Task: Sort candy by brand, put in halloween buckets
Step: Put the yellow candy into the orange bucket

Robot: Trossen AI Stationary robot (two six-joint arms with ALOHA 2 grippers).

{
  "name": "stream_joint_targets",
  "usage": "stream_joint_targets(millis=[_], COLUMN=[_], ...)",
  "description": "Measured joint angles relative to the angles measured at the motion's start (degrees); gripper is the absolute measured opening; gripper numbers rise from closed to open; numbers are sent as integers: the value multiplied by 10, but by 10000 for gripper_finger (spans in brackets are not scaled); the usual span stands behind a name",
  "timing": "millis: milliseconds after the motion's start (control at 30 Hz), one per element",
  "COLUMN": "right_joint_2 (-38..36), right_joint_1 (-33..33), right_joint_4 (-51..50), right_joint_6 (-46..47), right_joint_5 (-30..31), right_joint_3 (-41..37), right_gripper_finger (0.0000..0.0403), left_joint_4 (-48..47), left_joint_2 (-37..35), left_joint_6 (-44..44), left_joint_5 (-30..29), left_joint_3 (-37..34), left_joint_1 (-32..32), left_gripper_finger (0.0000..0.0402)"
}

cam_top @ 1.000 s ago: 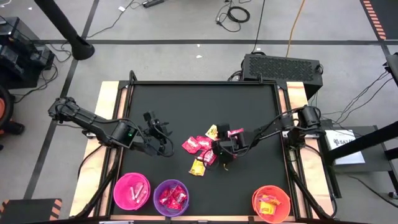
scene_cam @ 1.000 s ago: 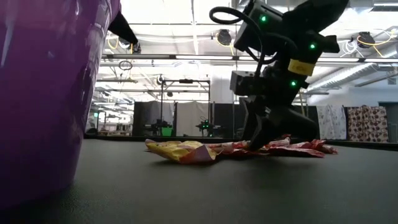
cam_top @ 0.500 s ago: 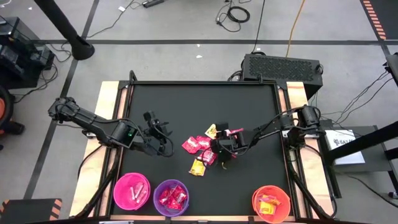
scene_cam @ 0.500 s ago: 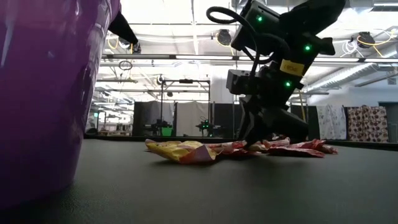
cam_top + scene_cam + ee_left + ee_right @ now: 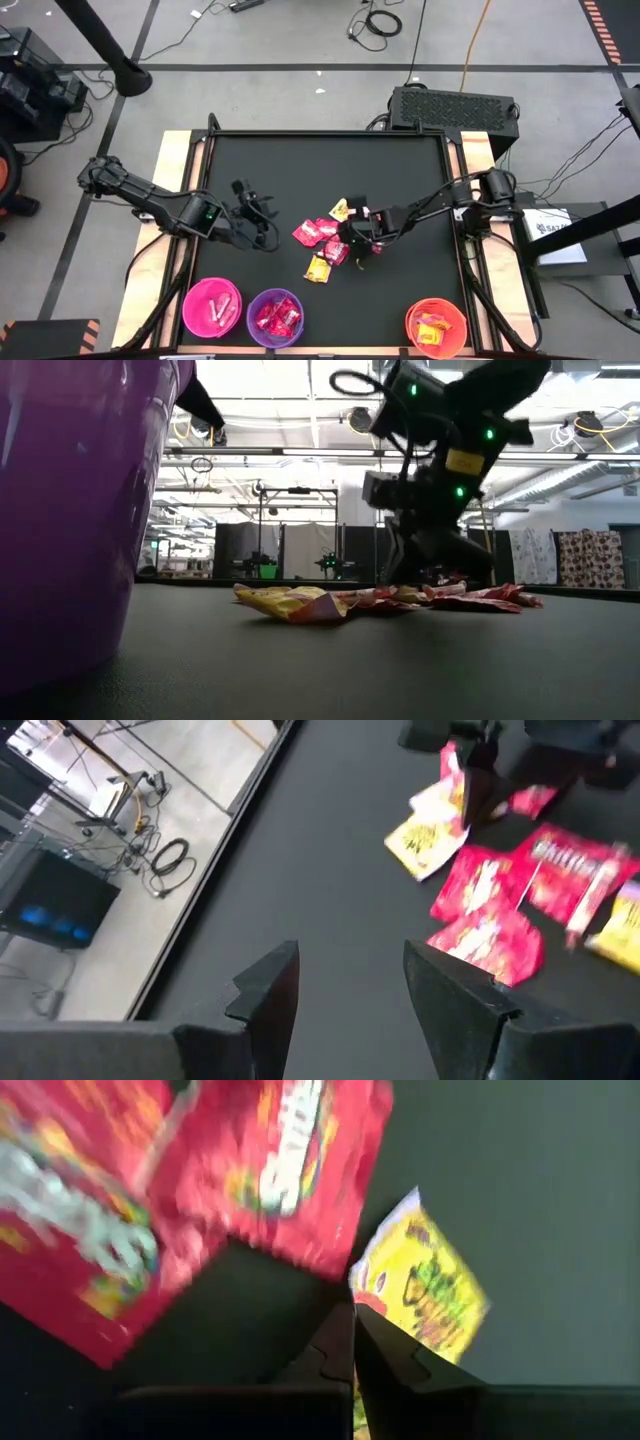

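The candy pile (image 5: 318, 232) lies mid-table: red packets (image 5: 270, 1160), yellow ones (image 5: 318, 268) and a pale pink one. My right gripper (image 5: 353, 248) (image 5: 352, 1312) is down in the pile's right side, shut at the edge of a yellow packet (image 5: 425, 1290). My left gripper (image 5: 262, 214) (image 5: 345, 955) hovers open left of the pile with nothing between its fingers. At the near edge stand the pink bucket (image 5: 212, 306), the purple bucket (image 5: 275, 317) and the orange bucket (image 5: 436, 326), each with candy inside. My right gripper has its fingertips closed on the yellow packet's edge (image 5: 362, 1285), where a strip of yellow runs back between the two fingers. The fingers slant down from the table's right side. The packet lies beside the red packets.
The black mat (image 5: 300, 170) is bare toward the far edge. Wooden rails (image 5: 172, 230) border the table's sides. The purple bucket's wall (image 5: 60, 520) fills the left of the low view.
My right gripper has shut its fingers at the candy pile while shifting a little. The left arm has kept still.
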Motion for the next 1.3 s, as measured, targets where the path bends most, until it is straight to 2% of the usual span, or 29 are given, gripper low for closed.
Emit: stream_joint_targets(millis=[100, 233, 467, 633, 900, 1067, 1300], right_joint_2=[-21, -46, -64, -65, -65, -65, -65], right_joint_1=[13, 31, 53, 52, 52, 52, 52], right_joint_4=[-29, -69, -101, -128, -147, -147, -147], right_joint_6=[-10, -10, -21, -17, -11, -10, -9], right_joint_5=[3, 7, 30, 33, 47, 47, 47], right_joint_3=[30, 76, 134, 158, 162, 162, 162], right_gripper_finger=[1, 0, 0, 0, 0, 0, 0], left_joint_4=[39, 97, 227, 311, 316, 325, 325], left_joint_2=[10, 41, 123, 177, 238, 243, 249], left_joint_6=[3, 50, 137, 148, 102, 100, 100], left_joint_5=[1, 24, 172, 198, 243, 231, 268], left_joint_3=[0, 0, 0, 0, 0, 0, 0], left_joint_1=[4, 16, 49, 70, 98, 111, 117], left_gripper_finger=[189, 189, 189, 189, 189, 189, 184])
